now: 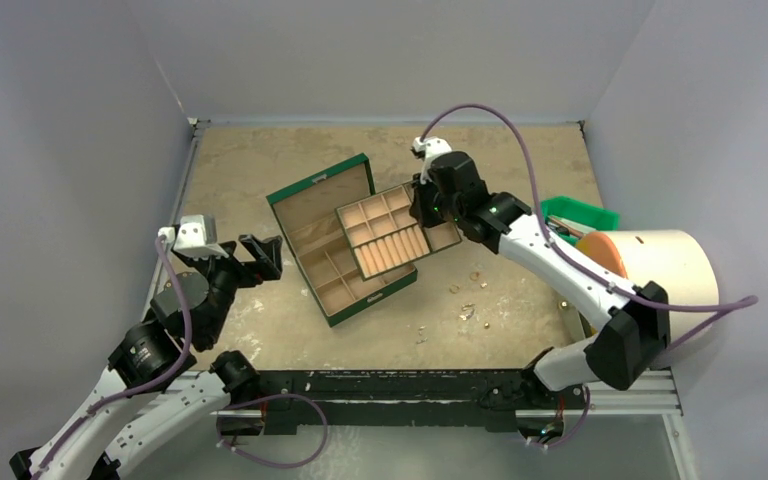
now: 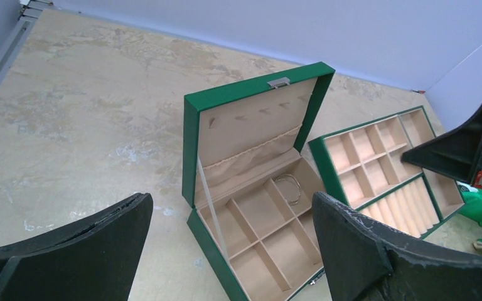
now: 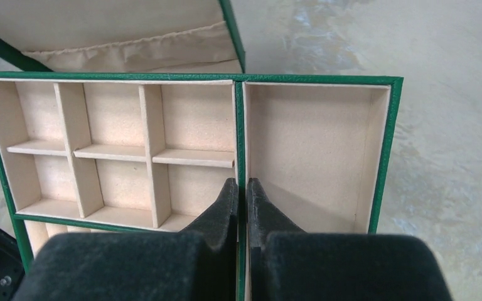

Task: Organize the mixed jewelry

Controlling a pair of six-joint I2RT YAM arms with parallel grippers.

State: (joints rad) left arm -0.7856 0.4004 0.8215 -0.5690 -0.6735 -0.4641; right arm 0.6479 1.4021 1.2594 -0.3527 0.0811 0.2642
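The green box lies open at the table's middle, its lid standing up. A thin wire hoop lies in one of its tan compartments. Its lift-out tray, green-edged with tan compartments and ring slots, is held up, tilted, over the box's right side. My right gripper is shut on the tray's green middle divider; it also shows in the top view. Several tiny metal pieces lie loose on the table right of the box. My left gripper is open and empty, left of the box.
A green bin and a large white cylinder with an orange end stand at the right edge. Grey walls enclose the table on the left, back and right. Bare table lies left of and behind the box.
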